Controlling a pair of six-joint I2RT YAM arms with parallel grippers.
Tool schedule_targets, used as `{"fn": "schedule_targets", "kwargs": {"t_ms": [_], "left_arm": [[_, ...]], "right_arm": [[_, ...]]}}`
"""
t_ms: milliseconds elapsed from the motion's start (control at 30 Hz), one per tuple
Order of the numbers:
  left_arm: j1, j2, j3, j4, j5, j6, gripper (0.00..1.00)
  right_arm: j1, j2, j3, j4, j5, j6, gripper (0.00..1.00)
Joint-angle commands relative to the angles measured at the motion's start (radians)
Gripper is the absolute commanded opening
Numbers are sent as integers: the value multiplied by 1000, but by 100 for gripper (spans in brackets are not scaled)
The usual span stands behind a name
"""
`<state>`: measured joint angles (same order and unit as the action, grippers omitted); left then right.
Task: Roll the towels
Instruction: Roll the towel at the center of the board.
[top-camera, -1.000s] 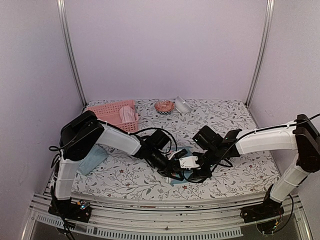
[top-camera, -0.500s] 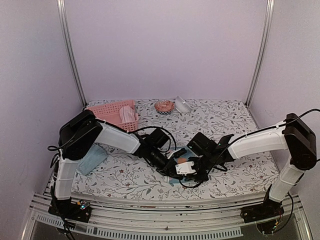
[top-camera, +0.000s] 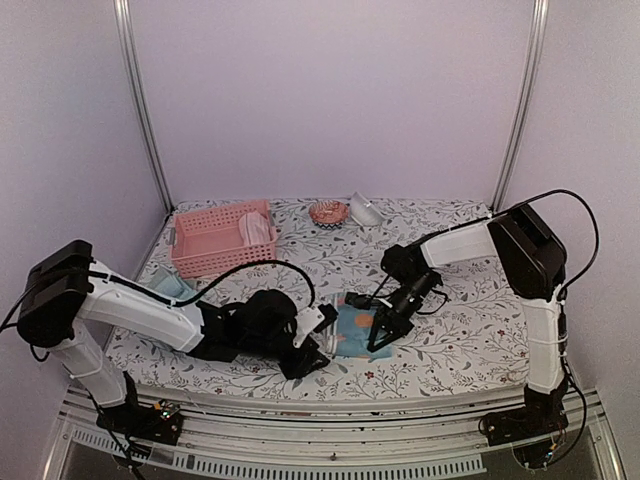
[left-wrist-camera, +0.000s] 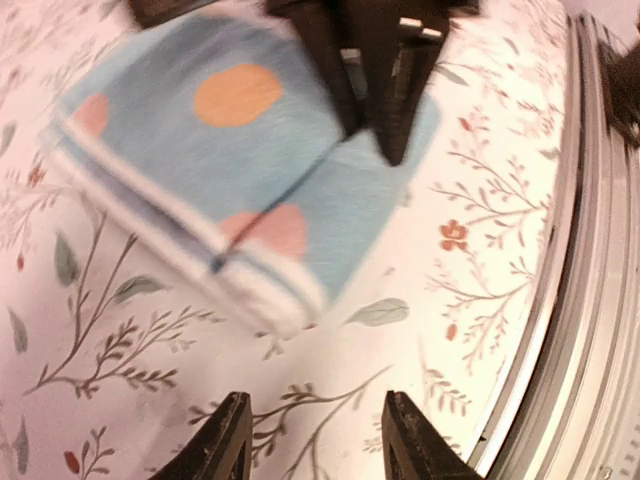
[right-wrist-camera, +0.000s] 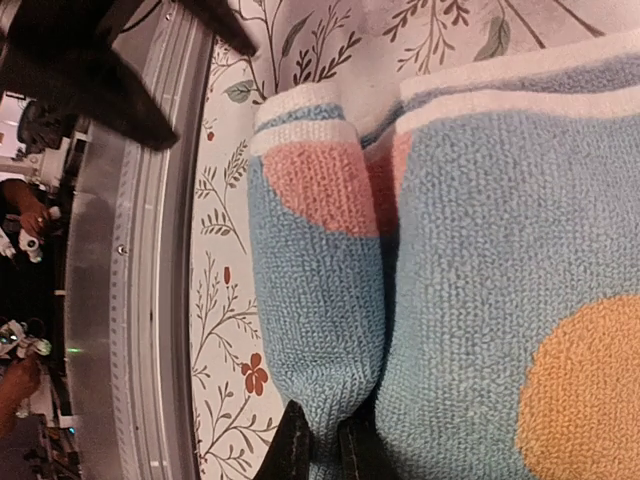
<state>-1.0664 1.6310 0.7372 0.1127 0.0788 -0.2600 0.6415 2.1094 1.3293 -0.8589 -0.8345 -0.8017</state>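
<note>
The light blue towel (top-camera: 351, 333) with orange and pink spots lies partly rolled on the flowered table near the front edge. My right gripper (top-camera: 378, 337) is shut on a fold at its edge; the right wrist view shows the fingers (right-wrist-camera: 296, 452) pinching the blue cloth (right-wrist-camera: 470, 230). My left gripper (top-camera: 320, 345) stands open just left of the towel, clear of it; its wrist view shows the towel (left-wrist-camera: 230, 160) ahead of the empty jaws (left-wrist-camera: 318, 440). A pink towel (top-camera: 257, 228) sits in the pink basket (top-camera: 205, 240). A pale teal towel (top-camera: 170, 287) lies at the left.
A small orange bowl (top-camera: 328, 212) and a white object (top-camera: 365, 210) stand at the back. The metal front rail (top-camera: 330, 415) runs close below the towel. The right gripper's black body (left-wrist-camera: 385, 70) lies across the towel's far side in the left wrist view.
My left gripper let go of the towel, opened and drew back to the left and up. My right gripper shut on the towel's edge, and its arm swung further back.
</note>
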Motion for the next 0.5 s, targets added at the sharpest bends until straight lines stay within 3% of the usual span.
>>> {"fn": "schedule_targets", "kwargs": {"t_ms": [0,167,467], "left_arm": [[-145,35,24,147,-239,329,48],[-203,203,188,89,-360,597,50],[-209,417,356,45,-456,793,45]], "right_arm": [[-37,138,95,-227,-98,-46,4],[-47,199,127,-239,-68,-30,4],[-49,209,127,-245,-72,-26,4]]}}
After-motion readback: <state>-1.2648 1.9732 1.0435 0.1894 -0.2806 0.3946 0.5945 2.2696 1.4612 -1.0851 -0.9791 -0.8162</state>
